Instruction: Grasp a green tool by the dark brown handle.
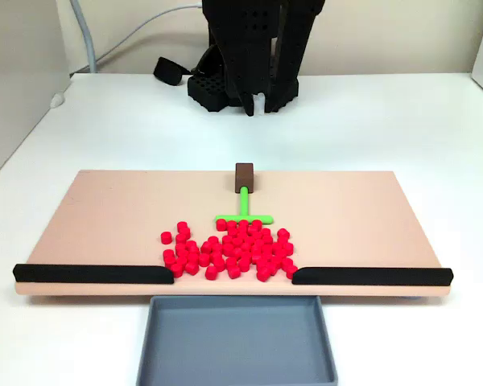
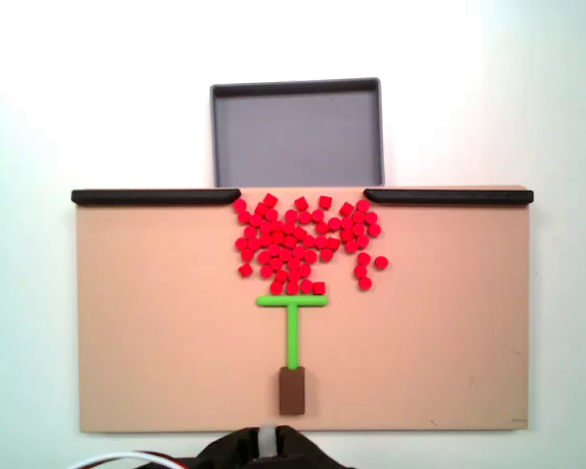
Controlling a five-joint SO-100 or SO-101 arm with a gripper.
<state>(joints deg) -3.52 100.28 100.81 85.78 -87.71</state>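
The green tool point(image 1: 245, 203) point(image 2: 292, 337) lies flat on a peach board point(image 1: 121, 209) point(image 2: 156, 322), its crossbar touching a pile of red cubes point(image 1: 229, 249) point(image 2: 303, 239). The dark brown handle point(image 1: 244, 175) point(image 2: 292, 390) caps the stem at the board edge nearest the arm. In a fixed view my black gripper point(image 1: 258, 103) hangs from the folded arm behind the board, well back from the handle and holding nothing. Its fingertips stand close together with a thin notch between them, too small to read.
Two long black strips point(image 1: 92, 273) point(image 1: 370, 276) line the board's far edge from the arm, leaving a gap in front of the cubes. A grey tray point(image 1: 237, 342) point(image 2: 298, 137) sits beyond that gap. A white cable point(image 1: 121, 40) runs behind the arm.
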